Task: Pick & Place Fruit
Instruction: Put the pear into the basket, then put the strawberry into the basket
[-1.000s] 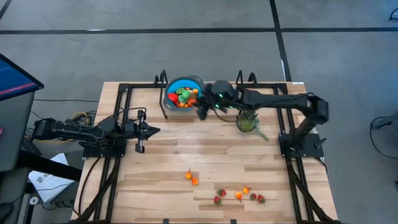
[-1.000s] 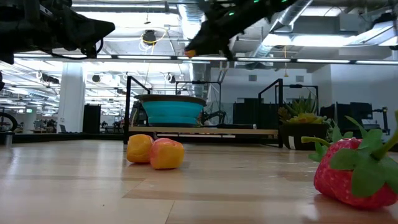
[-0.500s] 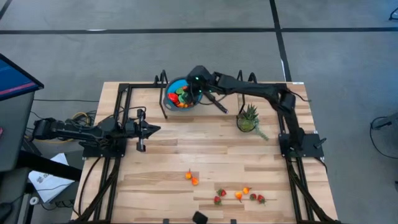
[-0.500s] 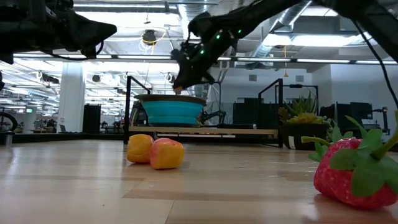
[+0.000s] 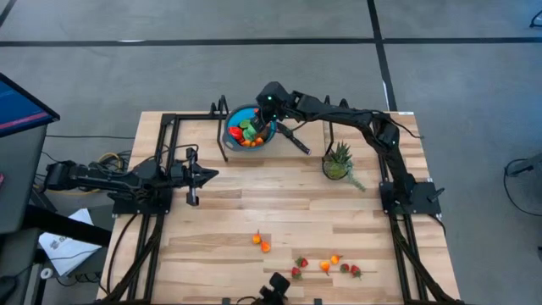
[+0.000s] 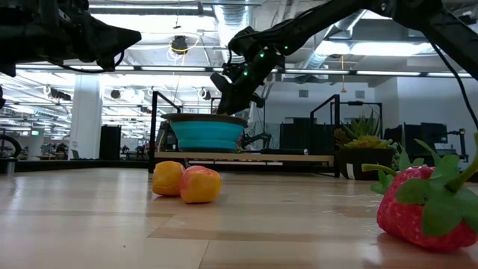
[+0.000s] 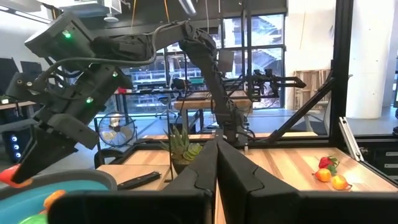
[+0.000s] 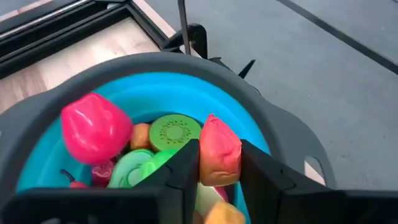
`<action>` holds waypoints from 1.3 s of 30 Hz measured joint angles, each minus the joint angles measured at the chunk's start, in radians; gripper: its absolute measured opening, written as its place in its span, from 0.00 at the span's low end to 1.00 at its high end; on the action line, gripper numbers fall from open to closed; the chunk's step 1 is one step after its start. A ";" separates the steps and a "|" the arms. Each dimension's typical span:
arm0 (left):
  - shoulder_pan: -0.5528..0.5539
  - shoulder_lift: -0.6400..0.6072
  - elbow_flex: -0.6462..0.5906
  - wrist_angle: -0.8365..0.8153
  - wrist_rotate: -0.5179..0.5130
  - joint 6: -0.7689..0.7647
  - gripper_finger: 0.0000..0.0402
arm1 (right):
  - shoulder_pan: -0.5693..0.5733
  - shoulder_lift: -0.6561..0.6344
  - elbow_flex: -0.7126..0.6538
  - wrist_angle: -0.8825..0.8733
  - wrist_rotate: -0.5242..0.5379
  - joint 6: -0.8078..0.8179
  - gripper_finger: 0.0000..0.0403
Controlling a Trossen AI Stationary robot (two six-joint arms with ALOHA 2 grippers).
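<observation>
My right gripper [image 5: 269,108] hangs over the round blue bowl [image 5: 250,127] at the table's far side, shut on a small orange-red toy fruit [image 8: 219,152]. The bowl holds a pink strawberry [image 8: 93,127], a green kiwi slice [image 8: 174,130] and other pieces. More fruit lies on the table near the near edge: two orange pieces [image 5: 261,243] and a group of strawberries and orange bits [image 5: 326,265]. In the low view they are the orange pieces [image 6: 187,181] and a strawberry [image 6: 422,209]. My left gripper [image 5: 207,176] waits shut over the table's left side. My right gripper pinches the orange-red fruit's two sides [image 8: 211,163] between its two fingers [image 8: 185,167]. The fingers slant down from the bowl's right. The fruit is lifted clear, above the fruit in the bowl and inside its grey rim [image 8: 292,140].
A spiky green plant in a pot [image 5: 338,161] stands right of the bowl, with a black handle [image 5: 295,140] between them. Black frame rails [image 5: 165,152] run along both table sides. A dark thing [image 5: 275,286] shows at the near edge. Bare wood lies mid-table.
My right gripper has moved from the bowl's right side toward the table's left and far edge, and down until it hangs over the bowl, still shut on the fruit. A dark thing has come into view at the table's near edge.
</observation>
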 joint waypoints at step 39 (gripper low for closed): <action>0.000 0.000 0.000 0.001 0.001 -0.004 0.01 | 0.106 -0.118 -0.036 -0.125 -0.009 -0.130 0.05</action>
